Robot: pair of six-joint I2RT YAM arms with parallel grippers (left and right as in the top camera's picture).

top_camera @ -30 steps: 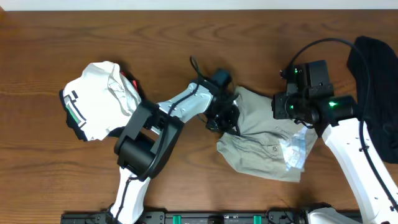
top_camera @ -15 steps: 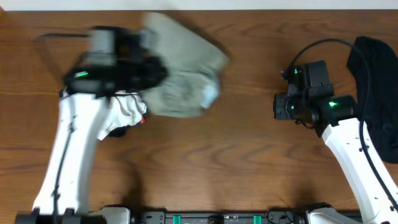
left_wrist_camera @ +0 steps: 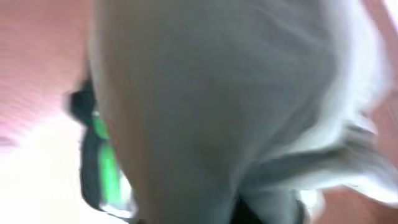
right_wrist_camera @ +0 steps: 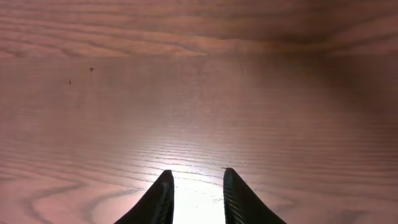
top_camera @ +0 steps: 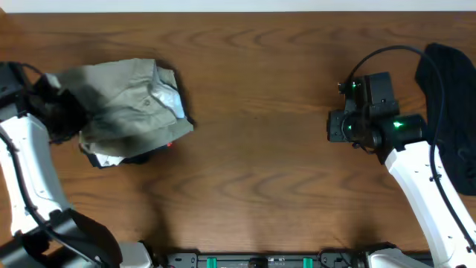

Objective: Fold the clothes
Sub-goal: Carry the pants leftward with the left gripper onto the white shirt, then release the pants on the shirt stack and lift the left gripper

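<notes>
Right jaws first: they are standing apart, released, with the two dark fingertips (right_wrist_camera: 163, 198) framing a strip of bare wood on the counter (right_wrist_camera: 199, 93) in the right wrist view. From overhead, the right arm (top_camera: 413, 167) is reaching in from the near right corner. Its wrist is hanging over the right half of the counter with the jaws pointing toward the left edge. Green lights are glowing on the wrist, and a black cable (top_camera: 379, 53) is arcing above it. Just beyond that arm, a dark garment (top_camera: 446, 82) is lying heaped against the right edge.

Now the left jaws, and here I cannot tell whether they are clenched or released. The left wrist view is coming through badly blurred, with olive-grey cloth filling nearly all of it and a green and black strip (left_wrist_camera: 102, 158) showing at its left side. Overhead, the left arm (top_camera: 26, 156) is rising along the left edge, and its dark head is sitting right against the left side of the olive shirt (top_camera: 123, 100).

That olive shirt is lying crumpled toward the far left corner, with a pale patch showing on its right part. It is resting on top of a white garment (top_camera: 104, 158), whose edge is peeking out along the shirt's near side
</notes>
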